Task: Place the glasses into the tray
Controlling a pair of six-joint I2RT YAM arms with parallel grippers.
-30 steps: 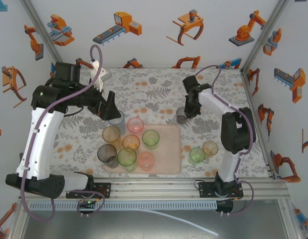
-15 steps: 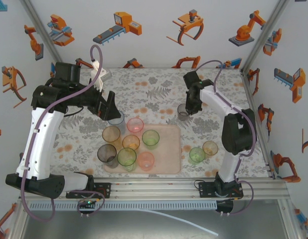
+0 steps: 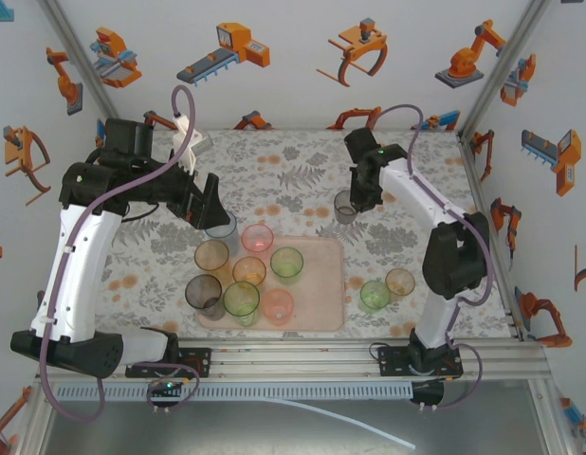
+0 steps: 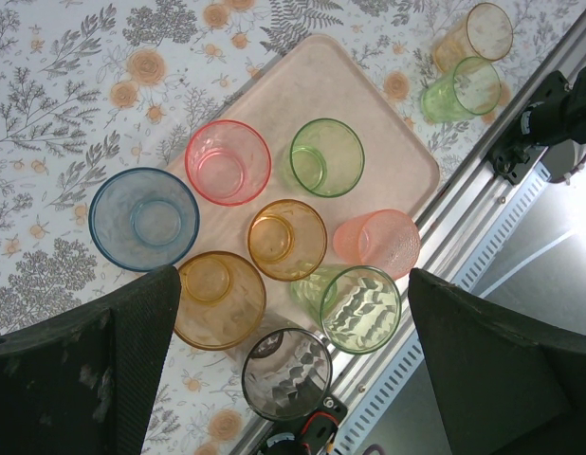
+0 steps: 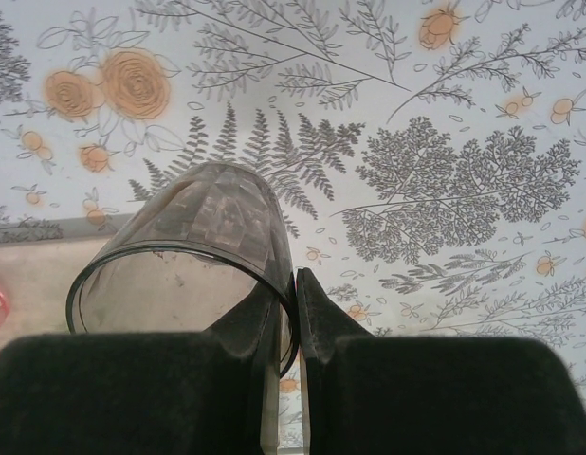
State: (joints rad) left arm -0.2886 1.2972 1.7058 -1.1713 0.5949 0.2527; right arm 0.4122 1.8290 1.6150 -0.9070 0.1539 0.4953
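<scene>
Our right gripper is clamped on one wall of the grey glass, one finger inside the rim and one outside, just off the far right corner of the tray. Our left gripper hangs over the tray's far left corner, fingers spread wide and holding nothing. So thin and one-sided a hold could let the glass tip or slip. Set down too far left, it might knock the green glass.

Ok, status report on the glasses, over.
Left gripper open by tray. Right gripper shut on grey glass. Green glass, orange glass outside tray.
</scene>
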